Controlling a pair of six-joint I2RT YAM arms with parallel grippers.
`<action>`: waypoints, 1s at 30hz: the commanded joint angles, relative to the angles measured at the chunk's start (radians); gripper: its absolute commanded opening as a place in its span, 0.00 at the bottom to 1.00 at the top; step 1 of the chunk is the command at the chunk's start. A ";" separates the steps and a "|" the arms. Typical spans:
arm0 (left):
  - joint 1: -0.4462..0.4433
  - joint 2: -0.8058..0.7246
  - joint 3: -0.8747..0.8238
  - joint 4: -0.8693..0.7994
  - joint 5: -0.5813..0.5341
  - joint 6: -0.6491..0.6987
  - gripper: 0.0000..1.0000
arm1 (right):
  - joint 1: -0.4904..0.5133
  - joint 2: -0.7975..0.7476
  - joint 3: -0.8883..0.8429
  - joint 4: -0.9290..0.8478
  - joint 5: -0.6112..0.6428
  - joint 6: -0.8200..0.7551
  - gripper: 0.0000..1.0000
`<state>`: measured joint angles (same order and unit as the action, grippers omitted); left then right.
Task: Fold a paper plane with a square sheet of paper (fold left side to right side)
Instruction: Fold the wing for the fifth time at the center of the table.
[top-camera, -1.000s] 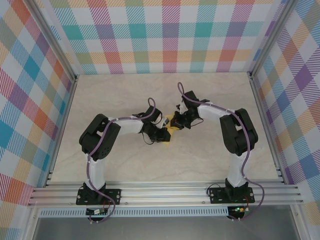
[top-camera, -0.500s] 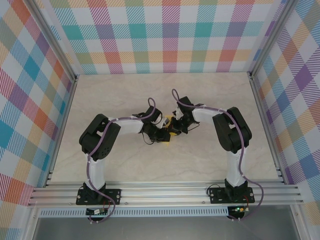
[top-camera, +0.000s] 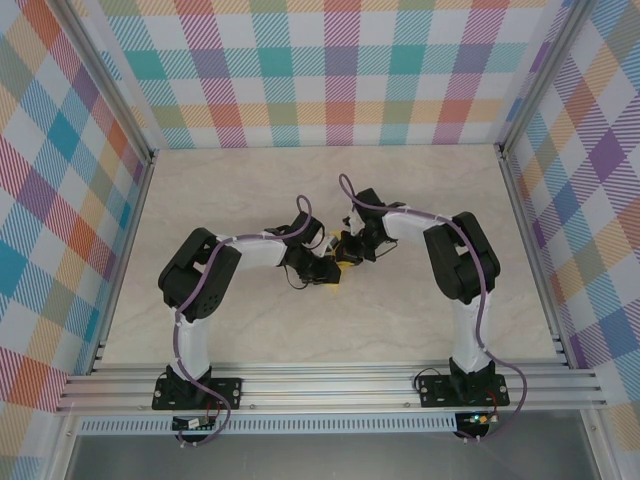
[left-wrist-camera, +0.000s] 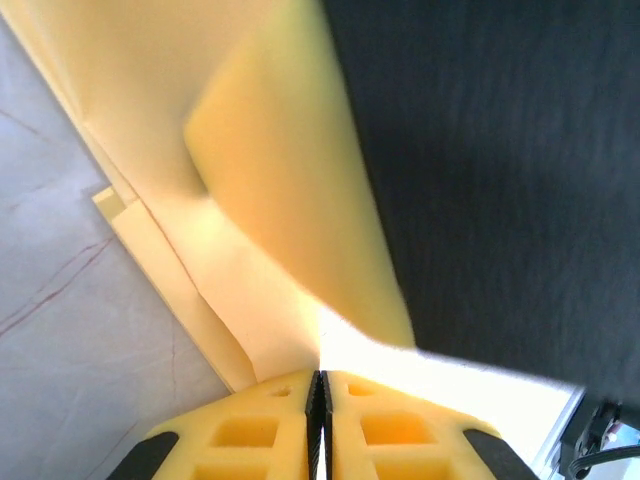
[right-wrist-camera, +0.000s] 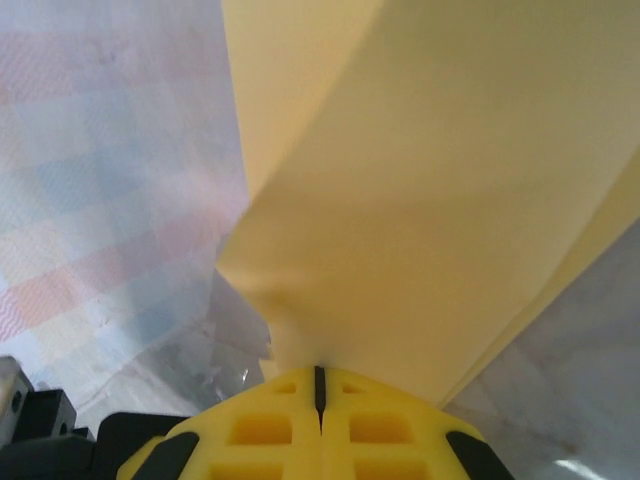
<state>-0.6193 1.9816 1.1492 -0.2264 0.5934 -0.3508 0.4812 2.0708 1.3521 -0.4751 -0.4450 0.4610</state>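
Top external: fixed, high behind arm bases (top-camera: 197, 388), facing down and forward across whole table (top-camera: 200, 200). Left wrist: pressed close, looking along left gripper (left-wrist-camera: 320, 378) onto square sheet of paper (left-wrist-camera: 280, 170). Right wrist: equally close, along right gripper (right-wrist-camera: 319, 372) onto same sheet. Shared by all three: sheet at table centre.

The square sheet of paper (right-wrist-camera: 450, 200) is blurred and cut off at both wrist views' edges.
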 joint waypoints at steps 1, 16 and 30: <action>-0.003 0.043 -0.035 -0.116 -0.077 0.021 0.11 | -0.037 0.043 0.049 0.035 0.103 -0.053 0.00; -0.003 0.041 -0.039 -0.116 -0.074 0.025 0.11 | -0.098 0.102 0.144 0.011 0.103 -0.092 0.00; -0.006 0.041 -0.038 -0.123 -0.076 0.030 0.11 | -0.160 0.176 0.258 -0.030 0.092 -0.108 0.00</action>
<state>-0.6193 1.9816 1.1492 -0.2264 0.5922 -0.3462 0.3687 2.2044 1.5742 -0.5522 -0.4366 0.3763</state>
